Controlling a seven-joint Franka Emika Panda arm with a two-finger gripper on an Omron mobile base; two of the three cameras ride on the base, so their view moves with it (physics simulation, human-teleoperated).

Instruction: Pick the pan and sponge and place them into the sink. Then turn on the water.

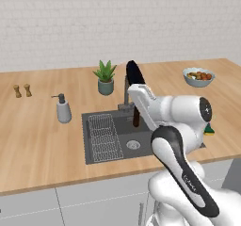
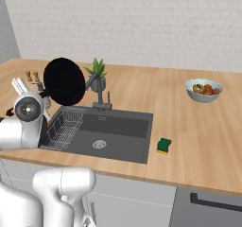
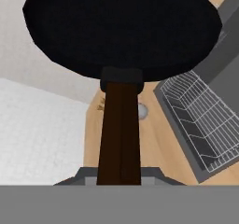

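The black pan (image 2: 64, 82) hangs tilted on edge above the left part of the sink (image 2: 124, 137). In the hand view its round body (image 3: 121, 27) is at the top, and the brown-black handle (image 3: 119, 134) runs down between my fingers. My gripper (image 1: 137, 102) is shut on that handle, high near the sink's front edge, well short of the faucet (image 1: 126, 92) and to its left. The green and yellow sponge (image 2: 164, 145) lies on the counter just right of the sink, also seen beside my arm (image 1: 208, 130). No stream comes from the faucet.
A wire rack (image 1: 104, 138) fills the basin's left side, with the drain (image 1: 133, 144) beside it. A soap dispenser (image 1: 63, 109), a potted plant (image 1: 105, 76) and two shakers (image 1: 22, 90) stand on the counter behind and left of the sink. A fruit bowl (image 2: 203, 89) sits at the far right.
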